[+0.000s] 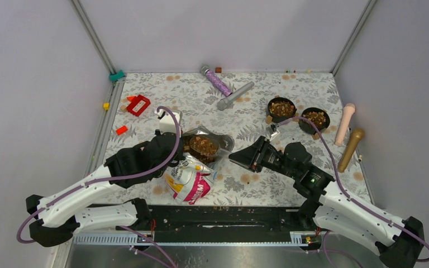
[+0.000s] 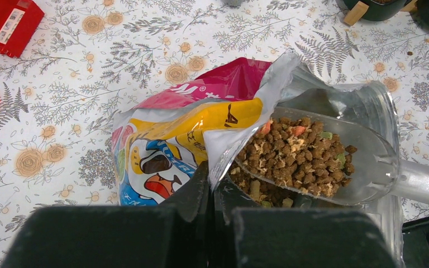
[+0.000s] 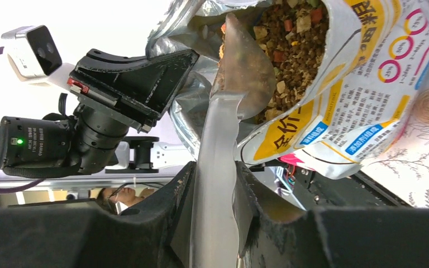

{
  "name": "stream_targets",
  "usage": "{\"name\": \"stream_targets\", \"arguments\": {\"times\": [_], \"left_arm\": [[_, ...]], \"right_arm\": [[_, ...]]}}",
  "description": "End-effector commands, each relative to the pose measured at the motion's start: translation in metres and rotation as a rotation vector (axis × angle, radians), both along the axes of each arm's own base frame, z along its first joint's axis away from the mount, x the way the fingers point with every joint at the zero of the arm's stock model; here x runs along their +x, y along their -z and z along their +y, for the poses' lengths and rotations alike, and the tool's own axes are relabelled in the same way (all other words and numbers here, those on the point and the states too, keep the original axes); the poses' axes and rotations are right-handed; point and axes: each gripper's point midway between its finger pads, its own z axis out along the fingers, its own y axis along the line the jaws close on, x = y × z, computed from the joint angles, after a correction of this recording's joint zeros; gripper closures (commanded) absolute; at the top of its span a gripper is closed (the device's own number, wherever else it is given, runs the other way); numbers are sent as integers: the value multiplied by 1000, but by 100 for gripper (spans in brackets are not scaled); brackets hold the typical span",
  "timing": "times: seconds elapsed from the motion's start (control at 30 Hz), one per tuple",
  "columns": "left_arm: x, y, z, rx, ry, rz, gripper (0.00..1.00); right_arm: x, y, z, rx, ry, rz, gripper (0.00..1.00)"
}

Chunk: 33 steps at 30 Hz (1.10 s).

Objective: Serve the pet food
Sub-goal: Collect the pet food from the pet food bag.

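We had left gripper [image 2: 210, 185] pinched shut on the bag [image 2: 167, 142] lip, right gripper [image 3: 215, 196] part-closed on the scoop [image 2: 377, 163] handle, pet food [image 2: 299, 156] heaped in the scoop at the bag mouth; we judged a tilt or snag on lift-out would spill it short of the bowls [image 1: 269, 109].

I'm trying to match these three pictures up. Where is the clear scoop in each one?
Top view: the scoop is at centre, in the bag's open mouth.
Left wrist view: scoop right of centre, full of food, over the bag.
Right wrist view: scoop top centre, edge-on, handle running down to the bottom edge.
Shared landmark: the colourful bag.
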Motion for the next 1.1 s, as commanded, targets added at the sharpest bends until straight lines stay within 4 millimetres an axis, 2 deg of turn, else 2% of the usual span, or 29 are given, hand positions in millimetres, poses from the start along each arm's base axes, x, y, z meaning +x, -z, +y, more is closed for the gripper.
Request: {"name": "stream_targets", "arguments": {"times": [0.0, 0.1, 0.17, 0.2, 0.27, 0.33, 0.43, 0.53, 0.6, 0.8, 0.93, 1.07], "left_arm": [[6, -40, -26, -183, 19, -80, 100], [4, -42, -26, -201, 28, -81, 100], [4, -43, -26, -208, 30, -84, 100], [4, -43, -26, -207, 29, -85, 100], [5, -42, -25, -198, 20, -85, 100], [6, -42, -24, -194, 13, -88, 100], [6, -41, -25, -193, 19, -84, 100], [6, -39, -26, -183, 18, -81, 100], [7, -39, -26, -181, 16, -81, 100], [7, -39, -26, -182, 14, -81, 100], [7, -39, -26, -184, 14, -81, 100], [7, -37, -27, -178, 16, -78, 100]], "right_arm": [[6, -23, -10, -23, 34, -103, 100], [5, -30, -10, -6, 33, -116, 100], [4, -18, 1, -3, -12, -57, 100], [2, -22, 8, 37, -45, -61, 100], [5, -25, 5, 69, -36, -66, 100], [9, -18, 3, 9, -8, -70, 100], [-1, -22, 13, 24, -100, -75, 100], [8, -21, 3, 63, -30, -69, 100], [7, -19, -2, 41, -20, -76, 100], [2, -45, -21, 152, -18, -123, 100], [-4, -50, -21, 215, -47, -115, 100], [-4, -47, -17, 257, -76, -89, 100]]}}
